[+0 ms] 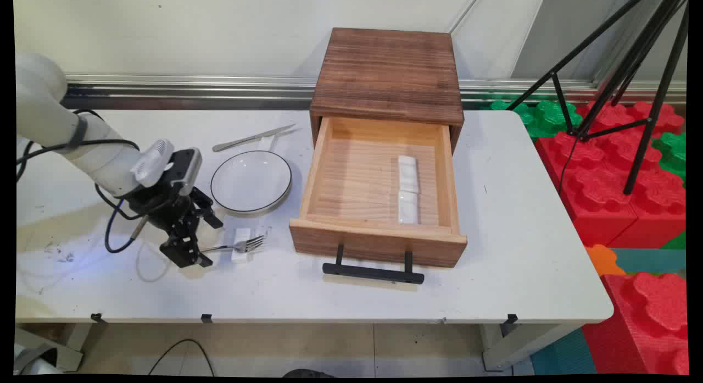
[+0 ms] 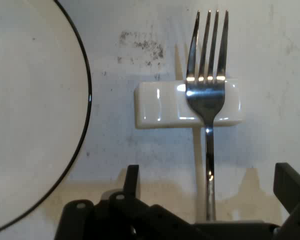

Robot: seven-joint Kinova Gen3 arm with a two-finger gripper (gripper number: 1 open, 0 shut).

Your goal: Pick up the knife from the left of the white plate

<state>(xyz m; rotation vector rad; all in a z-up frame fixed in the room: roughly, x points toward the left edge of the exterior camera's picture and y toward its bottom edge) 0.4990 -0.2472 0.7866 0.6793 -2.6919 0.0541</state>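
Tool (image 1: 199, 241) low over surface (image 1: 522, 218), jaws spread wide, gripping nothing | fork (image 2: 207, 95) lay betw. fingers, handle toward tool, tines on white rest (image 2: 160, 105) | plate (image 1: 251, 181) beside.

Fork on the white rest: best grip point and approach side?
Probably the handle. The fork rests its neck on the white rest, tines past it, so the handle angles down toward the table. Come from the handle end, where the gripper sits, fingers either side of the thin shaft, away from the plate.
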